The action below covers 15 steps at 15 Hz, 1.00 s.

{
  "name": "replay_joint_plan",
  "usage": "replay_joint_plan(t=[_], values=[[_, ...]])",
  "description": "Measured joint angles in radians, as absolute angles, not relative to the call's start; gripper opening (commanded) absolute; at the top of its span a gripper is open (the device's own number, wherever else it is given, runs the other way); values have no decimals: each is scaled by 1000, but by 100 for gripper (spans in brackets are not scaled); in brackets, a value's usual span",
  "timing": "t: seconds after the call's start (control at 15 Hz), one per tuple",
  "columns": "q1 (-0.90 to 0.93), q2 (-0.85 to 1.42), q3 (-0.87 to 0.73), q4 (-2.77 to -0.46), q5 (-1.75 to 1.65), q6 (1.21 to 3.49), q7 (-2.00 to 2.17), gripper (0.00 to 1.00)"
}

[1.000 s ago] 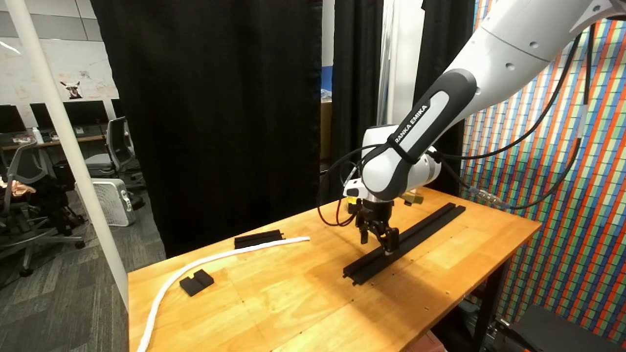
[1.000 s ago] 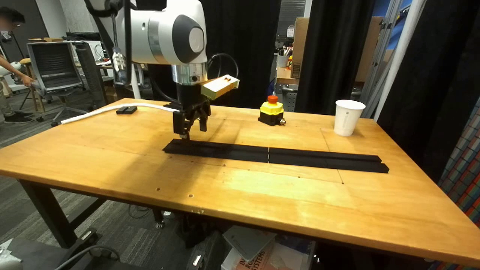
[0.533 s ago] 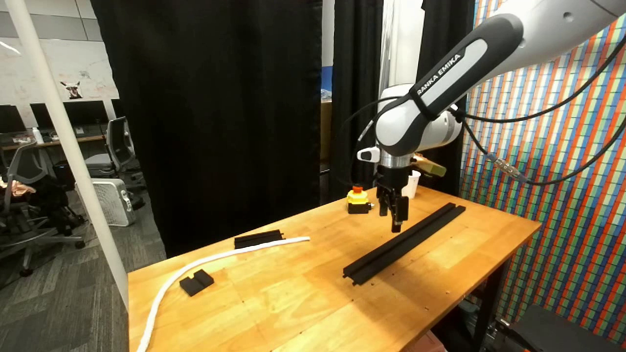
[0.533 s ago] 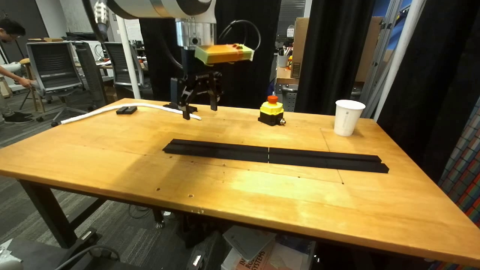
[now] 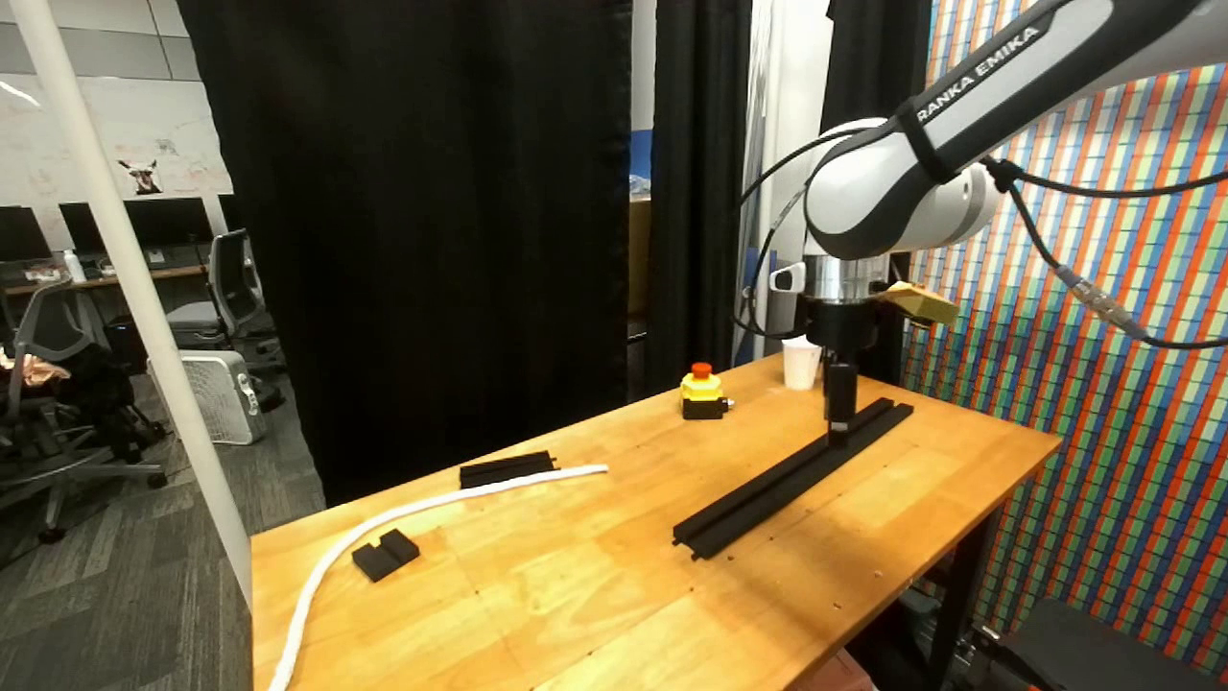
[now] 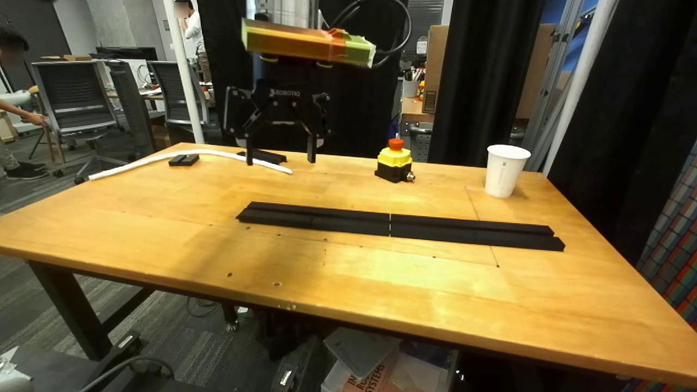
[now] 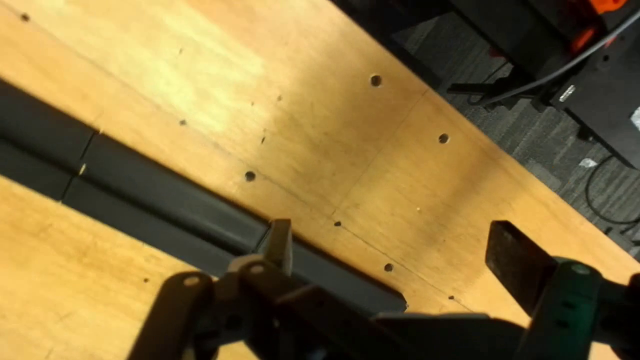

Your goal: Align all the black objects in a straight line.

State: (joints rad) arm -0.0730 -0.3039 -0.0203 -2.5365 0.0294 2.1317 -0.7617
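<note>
wrist view; bars (image 7: 172, 197) below pincer (image 7: 392, 242)

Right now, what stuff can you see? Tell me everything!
Wide wooden tabletop: one, brown, centre.
Long flat grooved bars: one row, pieces uncertain, black, along the tabletop.
Thin curved cord: one, white, tabletop.
Short grooved bar: one, black, beside the cord.
Small notched block: one, black, on the cord's other side.
Boxy push-button: one, yellow, black and red, tabletop.
Tapered paper cup: one, white, tabletop.
Hanging cloth curtains: several, black, behind the tabletop.
Gridded wall: one, multicoloured, beside the tabletop.
Office chairs: several, grey, background.
People: two, partly visible, background.
Boxy fan: one, white, floor.
Anything else: background, uncounted.
Jointed robot arm: one, white and black, overhead.
Two-fingered gripper: one, black, open, over the tabletop.
</note>
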Motion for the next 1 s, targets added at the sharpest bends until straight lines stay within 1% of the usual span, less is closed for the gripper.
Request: replay_joint_plan(t=[0.47,0.8,1.0], values=[[-73,-649,-81,-2742,31,1924,-440,100],[-93,-890,-149,-2743,31,1710,-259,100],[-137,-1008,-173,-2742,31,1649,-170,100]])
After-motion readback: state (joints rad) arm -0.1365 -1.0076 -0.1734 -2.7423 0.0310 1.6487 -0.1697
